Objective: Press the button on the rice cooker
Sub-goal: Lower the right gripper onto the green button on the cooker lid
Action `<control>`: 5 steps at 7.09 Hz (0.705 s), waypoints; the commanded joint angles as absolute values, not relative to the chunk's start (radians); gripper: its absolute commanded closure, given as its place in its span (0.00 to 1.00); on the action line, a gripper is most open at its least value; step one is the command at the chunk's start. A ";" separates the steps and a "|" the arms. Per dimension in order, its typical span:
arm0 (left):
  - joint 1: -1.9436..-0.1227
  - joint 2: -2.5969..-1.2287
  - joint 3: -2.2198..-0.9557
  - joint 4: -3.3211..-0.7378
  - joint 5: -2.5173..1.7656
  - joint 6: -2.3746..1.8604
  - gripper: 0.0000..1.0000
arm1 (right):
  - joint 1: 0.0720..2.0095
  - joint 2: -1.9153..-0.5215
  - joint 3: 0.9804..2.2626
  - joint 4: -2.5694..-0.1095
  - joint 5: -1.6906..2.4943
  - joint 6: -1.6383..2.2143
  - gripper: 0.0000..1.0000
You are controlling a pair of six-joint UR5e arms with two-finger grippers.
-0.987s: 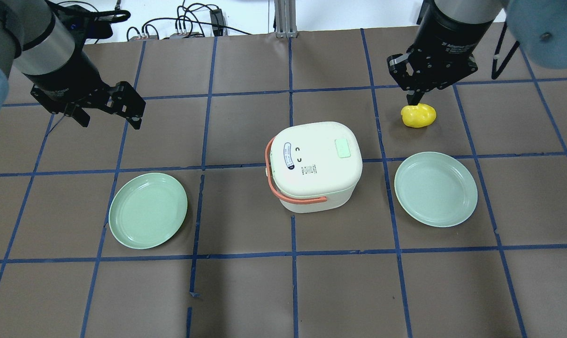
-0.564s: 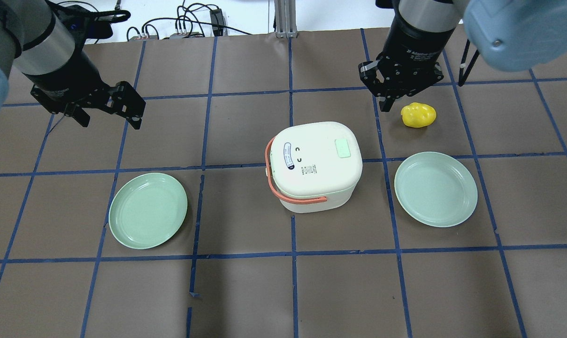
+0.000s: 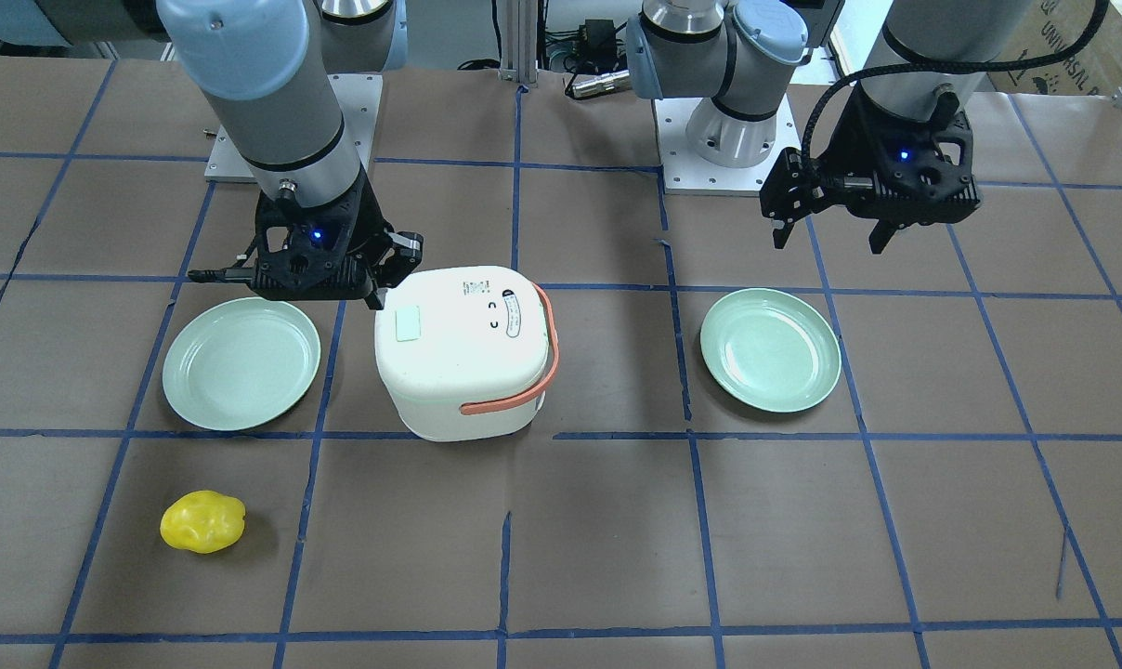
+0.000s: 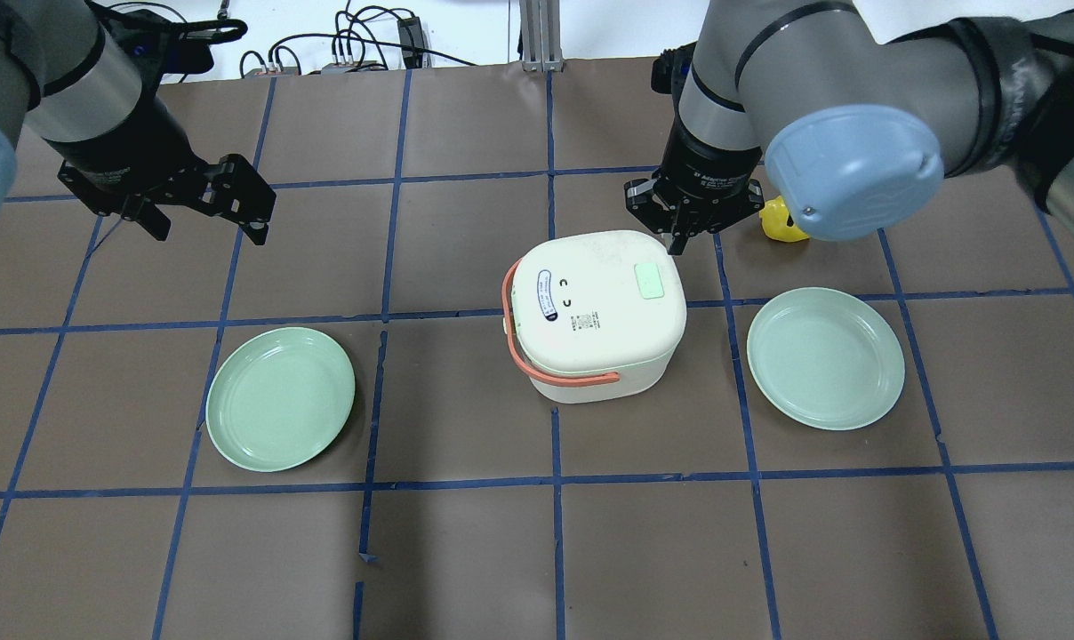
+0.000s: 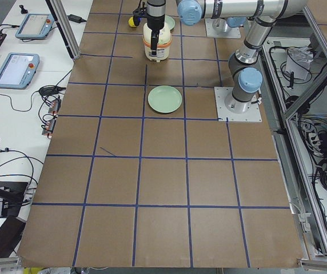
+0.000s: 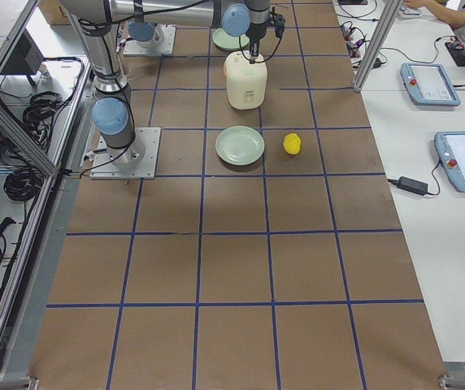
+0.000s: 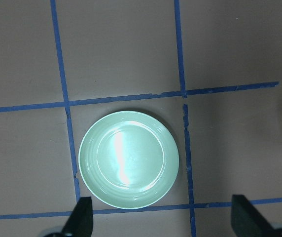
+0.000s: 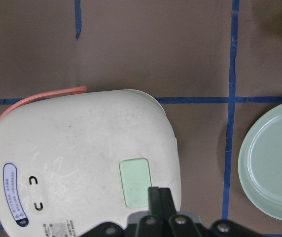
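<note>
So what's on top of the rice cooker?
A pale green button and a small label on the lid. The shut right gripper hangs by its edge. Inside is hidden.

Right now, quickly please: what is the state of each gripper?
Left gripper: open, holding nothing.
Right gripper: shut, empty, above the rice cooker.

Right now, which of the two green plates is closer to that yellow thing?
The plate on the robot's right: the yellow object lies just beyond it. The other plate sits on the far side of the rice cooker.
</note>
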State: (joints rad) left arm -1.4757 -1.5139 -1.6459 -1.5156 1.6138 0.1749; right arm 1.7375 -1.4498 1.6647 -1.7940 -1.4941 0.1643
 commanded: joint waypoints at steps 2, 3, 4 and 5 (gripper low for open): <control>-1.476 -1.514 -1.646 -1.516 1.614 0.175 0.00 | 1.752 -1.448 1.744 -1.891 -1.500 0.179 0.92; -1.476 -1.514 -1.646 -1.516 1.614 0.175 0.00 | 1.758 -1.447 1.744 -1.897 -1.500 0.179 0.92; -1.476 -1.513 -1.646 -1.516 1.614 0.175 0.00 | 1.759 -1.440 1.744 -1.899 -1.500 0.181 0.92; -1.476 -1.514 -1.646 -1.516 1.614 0.175 0.00 | 1.766 -1.433 1.741 -1.899 -1.499 0.186 0.92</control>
State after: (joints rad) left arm -1.4757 -1.5134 -1.6460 -1.5156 1.6138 0.1749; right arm 1.7594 -1.4409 1.7425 -1.8964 -1.4997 0.1814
